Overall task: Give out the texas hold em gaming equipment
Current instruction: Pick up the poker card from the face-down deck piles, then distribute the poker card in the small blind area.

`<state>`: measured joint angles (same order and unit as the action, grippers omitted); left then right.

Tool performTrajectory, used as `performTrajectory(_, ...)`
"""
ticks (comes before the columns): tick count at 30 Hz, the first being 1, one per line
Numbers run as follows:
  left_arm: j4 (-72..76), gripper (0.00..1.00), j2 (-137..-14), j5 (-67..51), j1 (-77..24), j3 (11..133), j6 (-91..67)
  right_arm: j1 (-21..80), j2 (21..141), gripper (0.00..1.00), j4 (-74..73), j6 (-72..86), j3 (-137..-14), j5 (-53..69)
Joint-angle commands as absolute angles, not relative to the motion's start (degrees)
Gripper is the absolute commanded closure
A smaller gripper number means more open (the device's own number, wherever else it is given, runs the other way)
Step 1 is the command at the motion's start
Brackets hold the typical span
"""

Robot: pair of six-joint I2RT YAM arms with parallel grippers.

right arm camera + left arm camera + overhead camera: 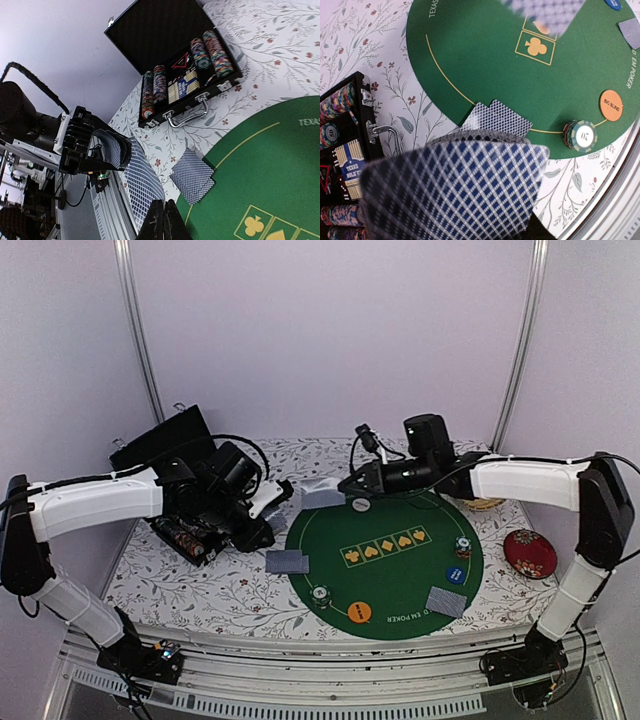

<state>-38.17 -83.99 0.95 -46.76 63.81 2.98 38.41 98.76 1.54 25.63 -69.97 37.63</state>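
Deck (455, 190) sits clamped in the left gripper (102, 150). Right gripper (159, 220) is pinched tight on 1 card (142, 182), up by the mat (400, 580), far left side. Dealing step, I think. Next it must carry that card to a spot with no cards.

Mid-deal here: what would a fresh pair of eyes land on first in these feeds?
First, the round green poker mat in the middle of the flowered table. Next, at its far left edge, the left gripper is clamped on a thick deck of blue-backed cards, and the right gripper is shut on what looks like a single card beside it. Behind the left arm sits the open black chip case.
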Motion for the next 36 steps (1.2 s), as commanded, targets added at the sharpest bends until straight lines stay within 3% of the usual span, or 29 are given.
performTrajectory(1, -36.21, 0.61, -84.23, 1.80, -46.86, 63.49, 3.09, 33.41, 89.49, 0.98, -8.02, 24.37, -62.23, 33.90)
performTrajectory(14, -35.75, 0.61, -85.83, 1.08, -46.77, 64.35, 2.97, 19.36, 65.68, 0.98, -33.70, 25.95, -36.81, 21.96)
performTrajectory(36, -35.74, 0.60, -87.38, -0.35, -46.82, 66.09, 4.02, 19.20, 56.86, 0.97, -42.27, 31.29, -30.38, 21.68)
